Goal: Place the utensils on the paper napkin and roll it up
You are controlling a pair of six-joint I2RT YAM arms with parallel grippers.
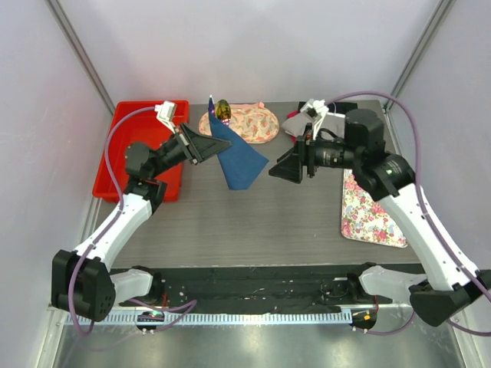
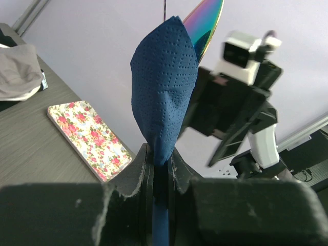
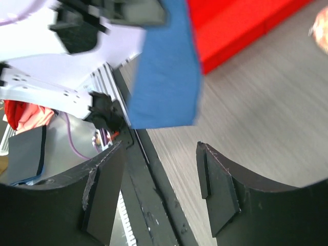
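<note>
Grip first: the left end effector (image 2: 159, 159) is pinched narrow on the paper napkin (image 2: 164, 87). It clamps the dark blue sheet roughly midway, so the napkin is held up off the worktop (image 1: 253, 222) instead of lying flat. Past the fingers the sheet is wrapped into a loose cone, and a shiny rainbow-coloured tip of the utensils (image 2: 205, 23) pokes out beyond its top edge. No idea how many pieces are in there, the wrap hides them. On the other side of the fingers the rest of the napkin hangs as a flat loose flap. Its lowest corner doesn't touch the worktop.

Straight across from that, the right end effector (image 3: 161, 174) stands wide with nothing between its fingers, near the hanging flap but apart from it.

Further out there's a peach floral cloth (image 1: 253, 123) behind the bundle and a red tray (image 1: 107, 165) on the far side of the left end effector. A white floral mat (image 1: 372, 218) lies out beyond the right end effector, with some grey fabric (image 1: 295, 123) just behind it.

Progress-wise I'd say the utensils-on-napkin part is done and the roll is maybe halfway: one end wrapped, the other flapping. What's left looks like tucking that flap round and setting the bundle down.
</note>
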